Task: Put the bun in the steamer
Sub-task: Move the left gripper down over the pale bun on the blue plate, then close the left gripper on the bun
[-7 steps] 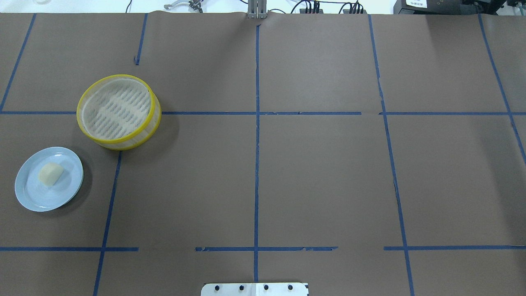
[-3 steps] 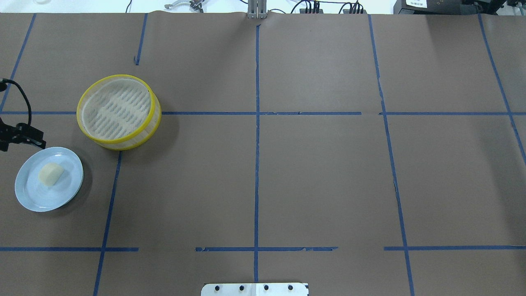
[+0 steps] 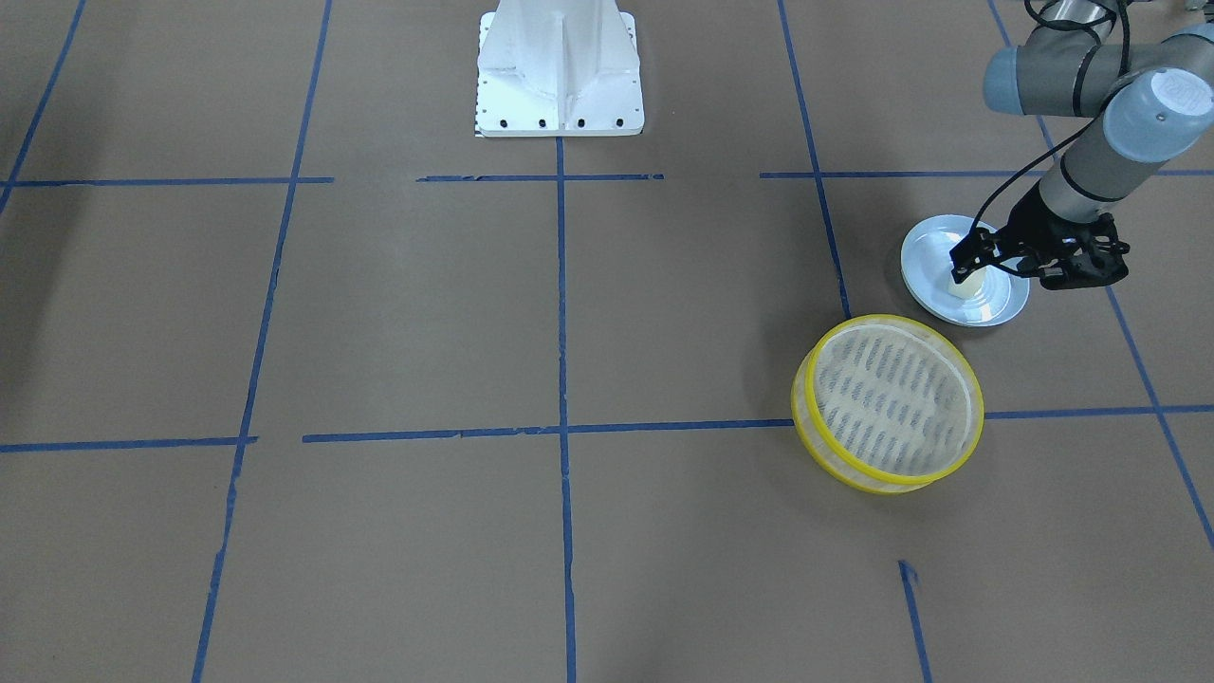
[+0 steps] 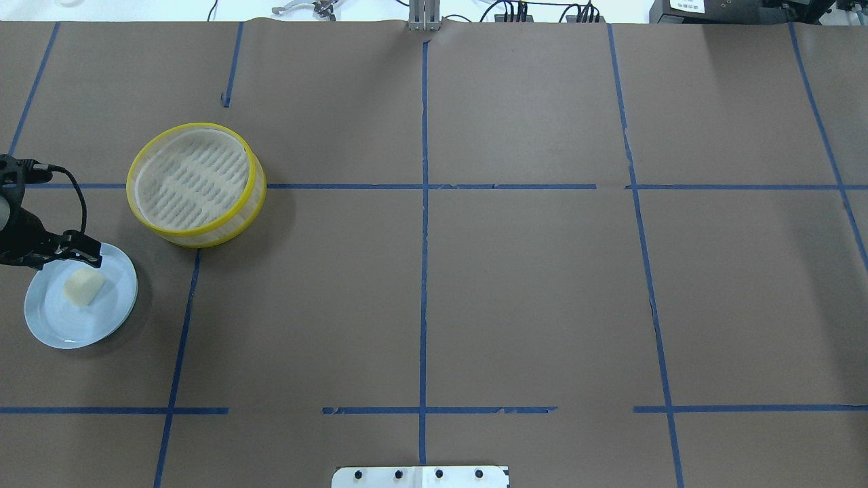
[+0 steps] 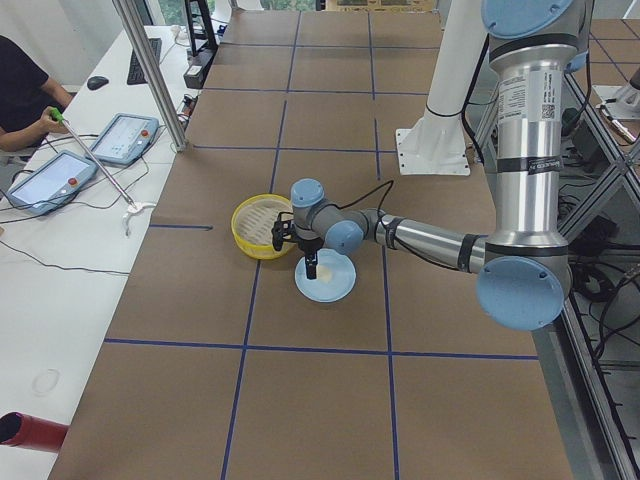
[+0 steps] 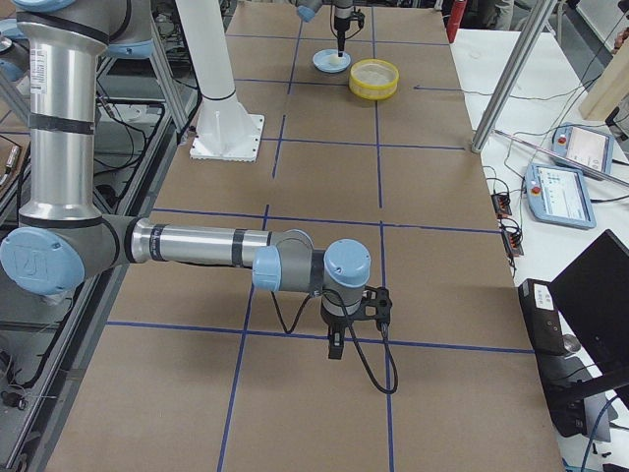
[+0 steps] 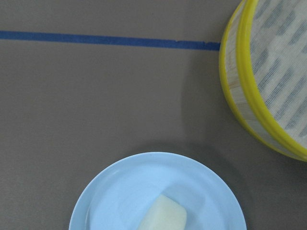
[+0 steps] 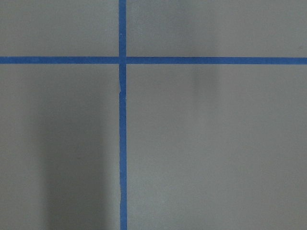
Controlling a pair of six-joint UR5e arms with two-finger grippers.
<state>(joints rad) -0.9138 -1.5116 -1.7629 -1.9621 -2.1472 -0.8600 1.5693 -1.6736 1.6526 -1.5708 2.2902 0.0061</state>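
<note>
Currently the smooth, cream, blocky bun [image 4: 83, 287] lies slantwise on a glossy blue plate [image 4: 61, 325] near the round yellow-rimmed steamer [image 4: 259, 190]. The left claw [image 4: 91, 251] hangs at the plate's rim; whether open, I cannot tell.

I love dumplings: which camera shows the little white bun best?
The overhead exterior view: the whole bun sits unobstructed on its blue plate. The left wrist view crops it; front-facing partly hides it; the side views show it tiny.
</note>
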